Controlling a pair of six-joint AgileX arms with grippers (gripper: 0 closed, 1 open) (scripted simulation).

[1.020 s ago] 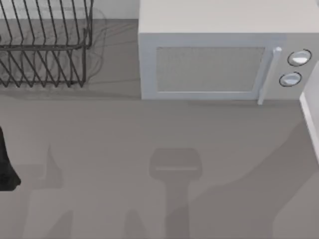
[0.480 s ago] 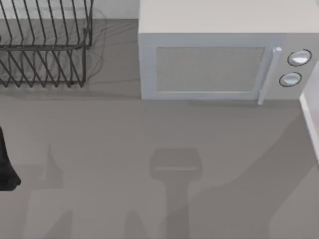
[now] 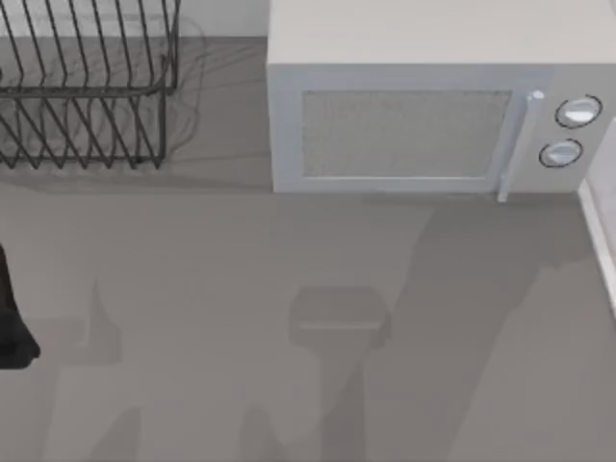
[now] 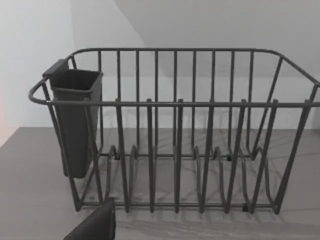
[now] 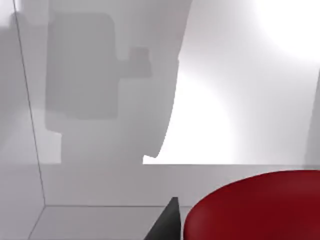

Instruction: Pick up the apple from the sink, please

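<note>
One apple [image 5: 260, 207] in sink [image 5: 100, 220]; one microwave [image 3: 423, 115], one rack [image 4: 175, 150]; finger states unclear.

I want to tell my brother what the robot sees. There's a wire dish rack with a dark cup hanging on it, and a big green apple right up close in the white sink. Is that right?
Almost. The apple is red, not green; the right wrist view shows it up close against the white sink wall. The rest holds: the left wrist view shows the wire dish rack with the dark cup hanging on it.
</note>
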